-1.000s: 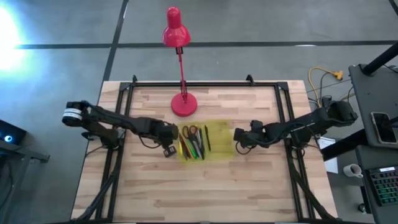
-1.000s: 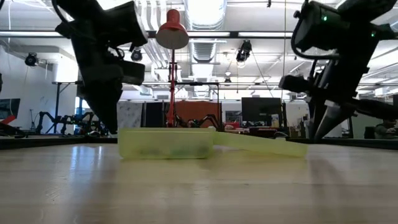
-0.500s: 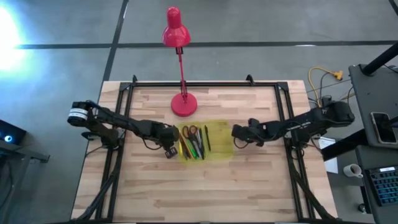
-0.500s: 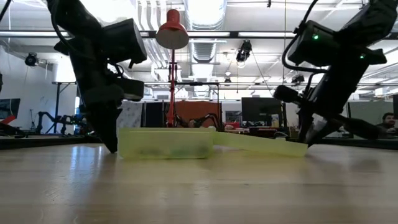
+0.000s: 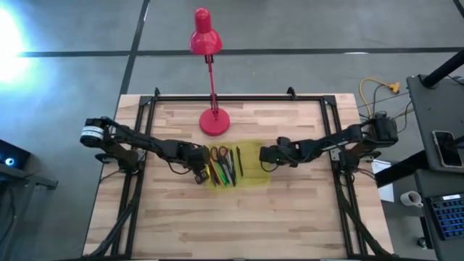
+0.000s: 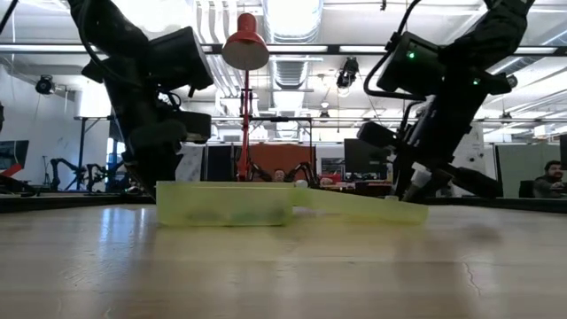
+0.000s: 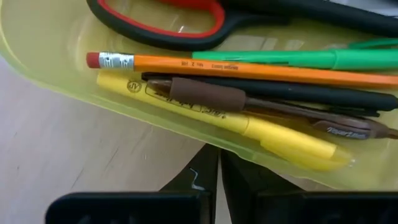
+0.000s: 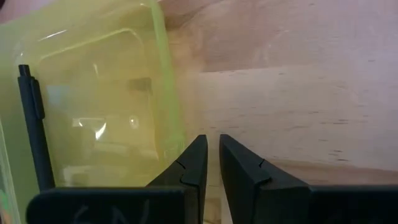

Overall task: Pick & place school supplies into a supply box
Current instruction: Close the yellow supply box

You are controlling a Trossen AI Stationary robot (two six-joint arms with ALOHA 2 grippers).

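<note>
Several school supplies (image 5: pixel 224 165) lengthwise in supply box (image 5: pixel 246 177), both end effectors pressed together.

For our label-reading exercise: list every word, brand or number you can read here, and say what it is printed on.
"PaperMate", faint, on the brown pen's clip.
"2", amid blurred small print, on the orange pencil.
Black print on the yellow highlighter: too blurred to read.
Nothing readable in the other views.

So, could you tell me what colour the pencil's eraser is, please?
Red: the eraser tips the orange pencil, clearest in the left wrist view.
</note>
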